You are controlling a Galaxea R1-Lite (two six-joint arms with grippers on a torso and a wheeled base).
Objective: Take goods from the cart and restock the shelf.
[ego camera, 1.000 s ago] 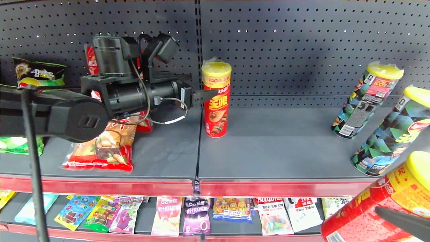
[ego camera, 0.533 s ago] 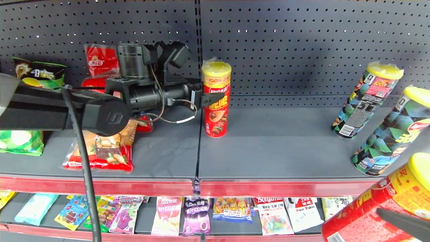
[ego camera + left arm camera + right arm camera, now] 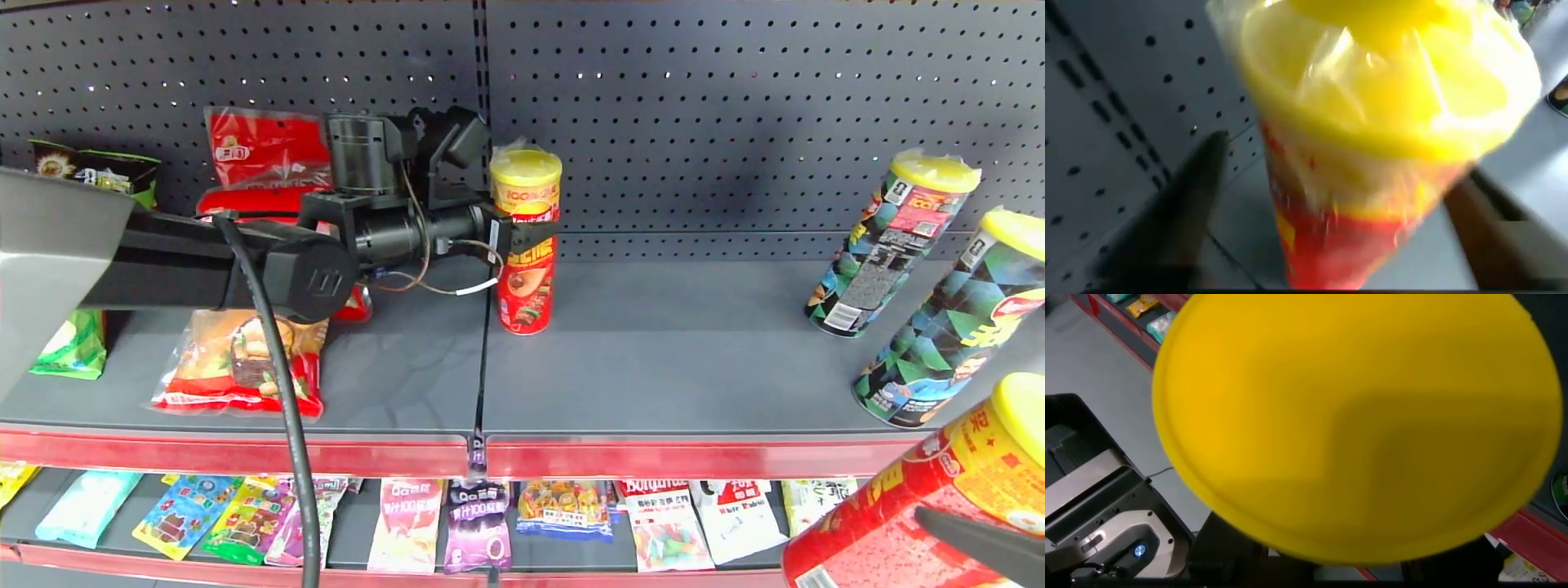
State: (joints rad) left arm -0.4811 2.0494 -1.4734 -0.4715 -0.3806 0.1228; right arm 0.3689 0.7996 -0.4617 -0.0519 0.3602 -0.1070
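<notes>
At the shelf, left hand (image 3: 542, 232) masks red can (image 3: 525, 287); right-held can (image 3: 914, 514) cropped.

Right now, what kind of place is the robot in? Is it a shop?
Probably a shop, or a room set up like one. A long shelf with a red front edge has a pegboard wall behind it, chip cans stand on it, and candy bags fill the row below.

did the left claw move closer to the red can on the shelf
Yes: the left claw moved right, up to the upright red cylindrical can with yellow lid, which stayed put.
</notes>
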